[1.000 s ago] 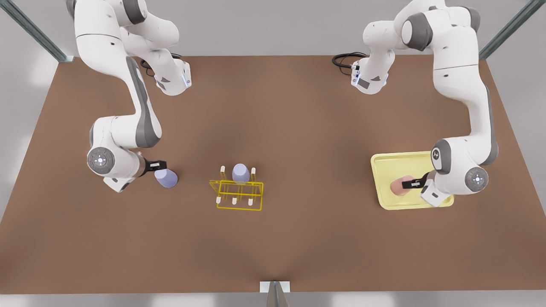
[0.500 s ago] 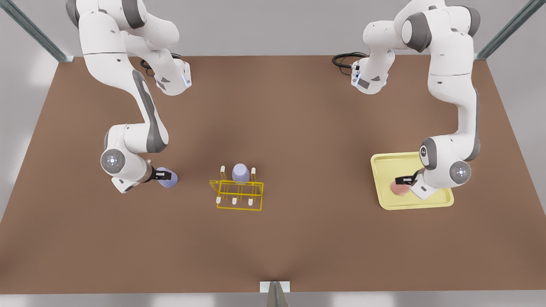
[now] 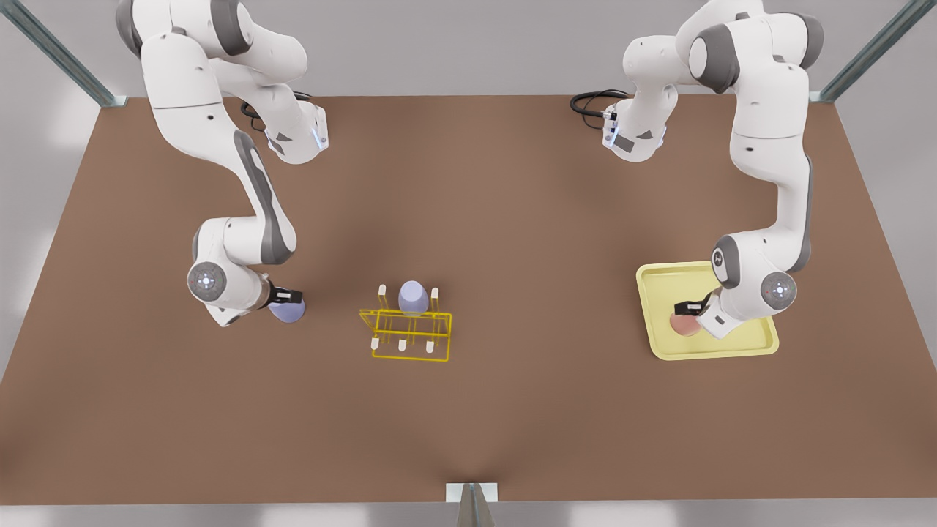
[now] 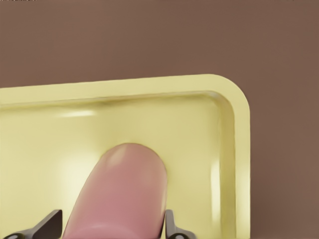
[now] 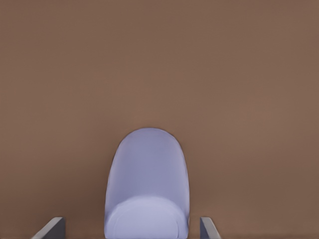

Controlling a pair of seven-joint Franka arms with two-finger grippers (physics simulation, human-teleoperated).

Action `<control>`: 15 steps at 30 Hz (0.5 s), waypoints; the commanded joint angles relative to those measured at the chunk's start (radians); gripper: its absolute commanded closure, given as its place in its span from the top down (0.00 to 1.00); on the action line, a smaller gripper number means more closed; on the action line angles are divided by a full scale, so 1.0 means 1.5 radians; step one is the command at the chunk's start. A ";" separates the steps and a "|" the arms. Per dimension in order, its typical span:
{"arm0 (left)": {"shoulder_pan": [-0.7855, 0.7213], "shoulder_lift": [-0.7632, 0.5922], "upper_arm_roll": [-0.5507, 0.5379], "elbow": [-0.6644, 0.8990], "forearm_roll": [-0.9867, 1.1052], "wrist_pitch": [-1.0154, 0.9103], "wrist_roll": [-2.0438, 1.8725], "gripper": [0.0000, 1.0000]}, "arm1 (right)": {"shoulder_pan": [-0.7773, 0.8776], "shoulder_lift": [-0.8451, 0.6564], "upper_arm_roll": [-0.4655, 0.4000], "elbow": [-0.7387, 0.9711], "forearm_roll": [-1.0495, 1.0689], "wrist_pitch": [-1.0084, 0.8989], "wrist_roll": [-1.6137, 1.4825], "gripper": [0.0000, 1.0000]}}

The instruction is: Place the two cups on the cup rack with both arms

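Note:
The pale pink cup [image 3: 684, 324] stands upside down in the flat pale-yellow tray [image 3: 659, 293] at the front view's right. My left gripper [image 3: 689, 308] is open around it; in the left wrist view its fingers [image 4: 47, 226] stand close on either side of the pink cup [image 4: 119, 194]. At the front view's left, the pale lavender cup [image 3: 290, 313] stands on the brown table. My right gripper [image 3: 288, 296] is open at it, with gaps on both sides of the lavender cup [image 5: 147, 184]. The yellow wire cup rack [image 3: 406, 333] stands between them.
A second lavender cup [image 3: 413, 296] sits upturned on a back peg of the rack. The tray's raised rim [image 4: 149, 84] surrounds the pink cup. Black cables [image 3: 589, 102] lie near the far arm base. Bare brown table [image 3: 512, 219] stretches between the arms.
Both arms have swung inward toward the cups: the left gripper has slid farther over the pink cup, the right gripper farther over the lavender cup. The cups have stayed in place.

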 commanded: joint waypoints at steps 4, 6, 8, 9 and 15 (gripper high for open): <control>0.000 0.004 0.000 0.000 0.000 0.003 0.021 0.95 | -0.008 0.014 0.000 -0.006 0.003 0.002 -0.033 1.00; 0.000 0.004 0.000 0.000 0.000 0.002 0.021 0.94 | -0.011 0.021 0.000 -0.005 0.003 0.009 -0.044 1.00; 0.000 0.004 0.000 0.000 0.000 -0.005 0.020 0.94 | -0.011 0.026 -0.001 -0.005 0.003 0.015 -0.048 1.00; 0.000 0.003 0.000 0.000 0.000 -0.005 0.020 0.94 | -0.010 0.028 -0.001 -0.005 0.003 0.017 -0.049 1.00; 0.000 0.003 0.000 0.000 0.000 -0.005 0.021 0.91 | -0.010 0.040 -0.001 -0.005 0.002 0.019 -0.050 1.00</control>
